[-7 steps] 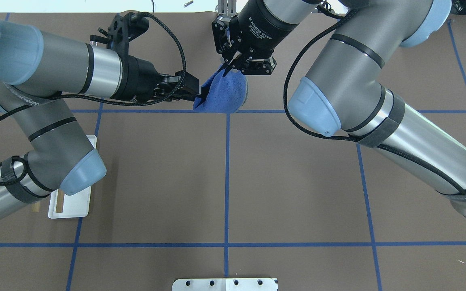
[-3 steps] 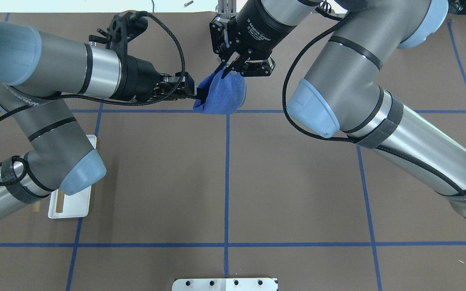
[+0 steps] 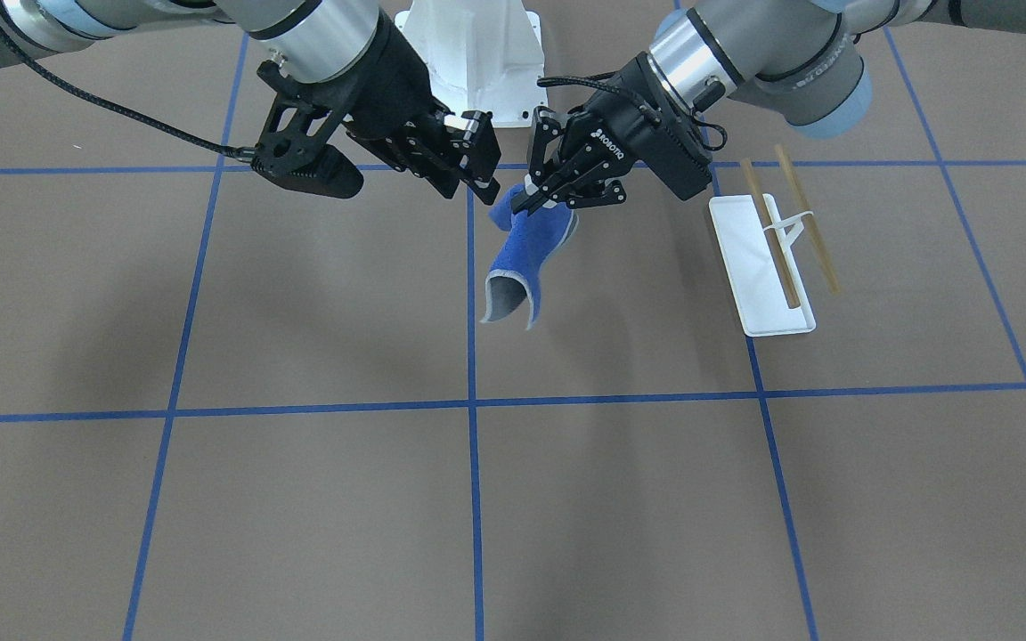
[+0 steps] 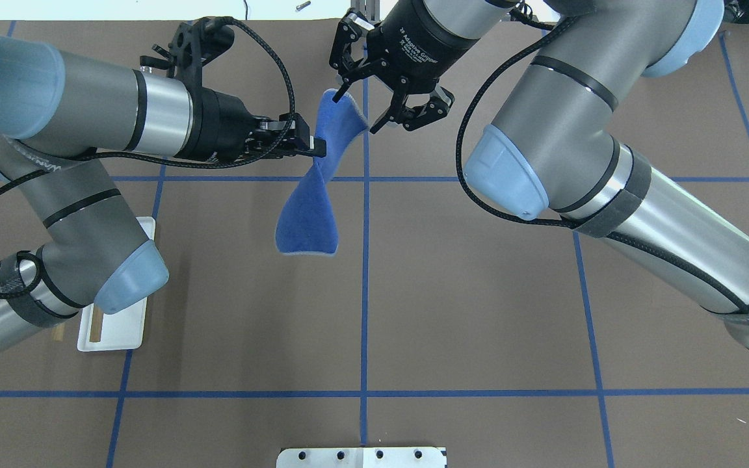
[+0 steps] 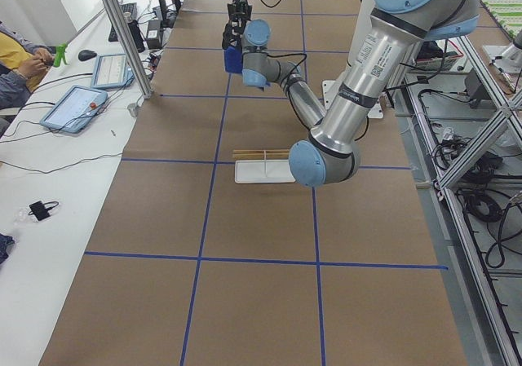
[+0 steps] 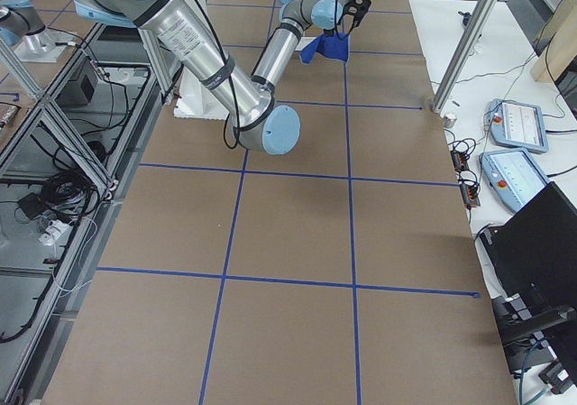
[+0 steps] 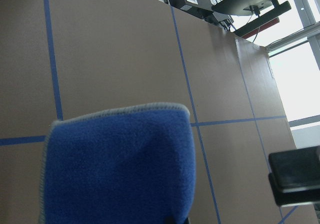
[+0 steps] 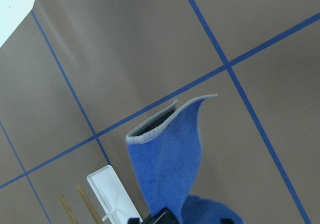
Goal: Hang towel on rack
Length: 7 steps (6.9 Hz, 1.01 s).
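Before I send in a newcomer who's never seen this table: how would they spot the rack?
On the brown table with blue tape lines, look to the robot's left. The rack stands there: a flat white tray carrying two parallel wooden bars, unlike the big white pedestal or blue towel.

Brown table (image 3: 299, 294), gridded with blue tape (image 3: 470, 445), carried the rack (image 3: 749, 267) and a white pedestal (image 3: 477, 53), standing well apart.

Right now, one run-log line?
left gripper: shut on small royal-blue cloth towel, hanging free | right gripper: open | white-tray wooden-bar rack: bare
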Motion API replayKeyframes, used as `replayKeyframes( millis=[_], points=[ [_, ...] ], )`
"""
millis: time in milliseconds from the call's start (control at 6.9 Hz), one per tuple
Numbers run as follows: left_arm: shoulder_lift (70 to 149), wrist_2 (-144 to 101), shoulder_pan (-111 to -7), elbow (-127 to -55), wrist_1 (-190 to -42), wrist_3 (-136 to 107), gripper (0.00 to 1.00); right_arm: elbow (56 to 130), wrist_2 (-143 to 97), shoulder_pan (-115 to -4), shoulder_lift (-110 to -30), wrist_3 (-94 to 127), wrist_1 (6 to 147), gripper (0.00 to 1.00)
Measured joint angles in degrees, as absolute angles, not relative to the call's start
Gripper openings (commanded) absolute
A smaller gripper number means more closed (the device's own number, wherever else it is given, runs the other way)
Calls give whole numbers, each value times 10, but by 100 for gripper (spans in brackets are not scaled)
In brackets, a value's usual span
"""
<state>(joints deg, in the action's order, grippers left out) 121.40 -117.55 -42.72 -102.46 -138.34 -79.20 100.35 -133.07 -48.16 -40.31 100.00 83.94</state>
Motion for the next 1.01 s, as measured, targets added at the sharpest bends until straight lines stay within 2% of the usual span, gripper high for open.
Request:
replayKeyframes(
  millis=[145, 435, 1014],
  points=[
    [1204, -1167, -430, -1025, -1387, -784, 0, 1004, -1331, -486, -407, 1000, 834, 100],
    [1127, -1143, -435, -1042, -1455, -769, 0, 1004, -1330, -491, -421, 999, 821, 100],
    [903, -1064, -438, -1025, -1782, -768, 0, 1007, -1328, -498, -446, 988, 811, 100]
  ],
)
